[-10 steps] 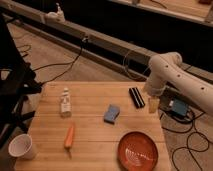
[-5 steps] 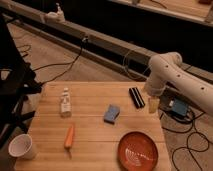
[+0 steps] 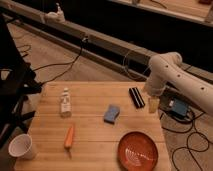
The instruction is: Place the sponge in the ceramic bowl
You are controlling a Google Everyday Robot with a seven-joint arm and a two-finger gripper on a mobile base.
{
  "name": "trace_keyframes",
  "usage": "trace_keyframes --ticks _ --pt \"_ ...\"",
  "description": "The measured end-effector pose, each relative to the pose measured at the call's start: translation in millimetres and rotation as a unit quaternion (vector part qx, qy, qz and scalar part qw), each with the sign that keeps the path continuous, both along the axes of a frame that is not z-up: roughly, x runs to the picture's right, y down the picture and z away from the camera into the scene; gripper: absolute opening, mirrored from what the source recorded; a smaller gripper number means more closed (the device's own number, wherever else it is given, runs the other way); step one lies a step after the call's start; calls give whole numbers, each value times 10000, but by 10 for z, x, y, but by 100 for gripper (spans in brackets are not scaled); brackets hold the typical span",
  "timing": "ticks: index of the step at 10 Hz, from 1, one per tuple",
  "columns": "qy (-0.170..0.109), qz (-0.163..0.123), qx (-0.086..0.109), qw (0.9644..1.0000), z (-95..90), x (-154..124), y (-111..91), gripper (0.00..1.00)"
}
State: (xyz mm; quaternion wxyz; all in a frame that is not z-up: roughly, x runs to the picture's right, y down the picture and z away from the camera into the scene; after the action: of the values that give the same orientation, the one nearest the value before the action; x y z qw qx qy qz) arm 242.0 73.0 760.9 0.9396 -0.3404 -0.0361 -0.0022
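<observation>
the white arm (image 3: 170, 75) comes in from the right and its far end is cut off by the frame edge. it bends down to the gripper (image 3: 153, 104), which hangs as a pale blur at the right edge of the tabletop (image 3: 90, 125), just beside the black ribbed block (image 3: 136, 97). i cannot tell whether the gripper is open or closed, and i see nothing in it. the label on the small clear bottle (image 3: 65, 102) is unreadable.

the sponge (image 3: 112, 113) lies flat near the middle of the tabletop, to the left of the gripper and a little nearer to me, apart from it. the ceramic bowl (image 3: 138, 150) sits at the front right corner, in front of the sponge, not touching it. a carrot (image 3: 69, 136) and a white cup (image 3: 22, 147) are at the front left.
</observation>
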Motion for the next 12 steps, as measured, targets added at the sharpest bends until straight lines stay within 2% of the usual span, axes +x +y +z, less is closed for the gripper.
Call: trace_keyframes --ticks 8,9,10,12 --pt "-15 -27 8 10000 -4 5 -7 80" --pt "-57 -124 37 9999 -25 23 -47 80" --pt "-144 -362 98 9992 -53 67 -135 80" --pt "-425 -863 200 9952 -6 -33 -240 80"
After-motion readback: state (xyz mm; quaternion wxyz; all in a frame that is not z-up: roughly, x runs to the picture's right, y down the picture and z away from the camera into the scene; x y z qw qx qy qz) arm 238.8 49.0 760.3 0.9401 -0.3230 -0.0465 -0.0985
